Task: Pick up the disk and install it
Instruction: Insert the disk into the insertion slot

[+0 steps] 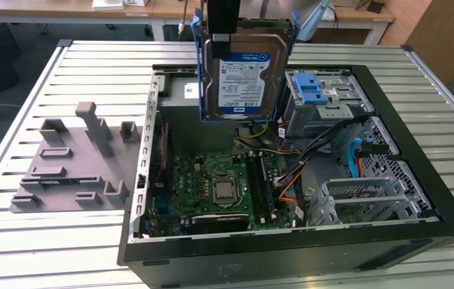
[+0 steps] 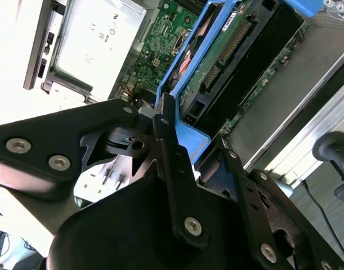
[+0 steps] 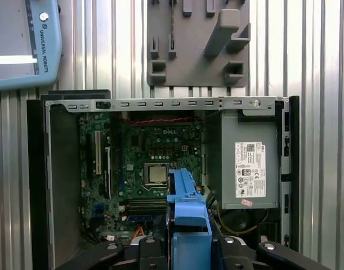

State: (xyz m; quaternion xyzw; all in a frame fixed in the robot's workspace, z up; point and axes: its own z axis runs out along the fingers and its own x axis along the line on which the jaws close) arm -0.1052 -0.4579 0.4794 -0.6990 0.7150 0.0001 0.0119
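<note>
Your end effector (image 2: 186, 138) is clamped on the blue frame of the disk (image 1: 245, 72), which hangs upright, label outward, above the open computer case (image 1: 419, 198) on the worktop (image 1: 50, 241) (well clear of the motherboard (image 1: 219, 186)). Gripping the frame's edge likely leaves the drive's body unobstructed beside the blue-latched cage (image 1: 323, 99).

One disk (image 1: 245, 75) sits between the fingers of one gripper (image 1: 221, 48). Below the fingers lies one open computer case (image 1: 291, 247). It has one motherboard (image 1: 203, 174), one processor chip (image 1: 225, 190), one grey power box (image 3: 231, 169) and one blue-latched cage (image 1: 317, 91).
</note>
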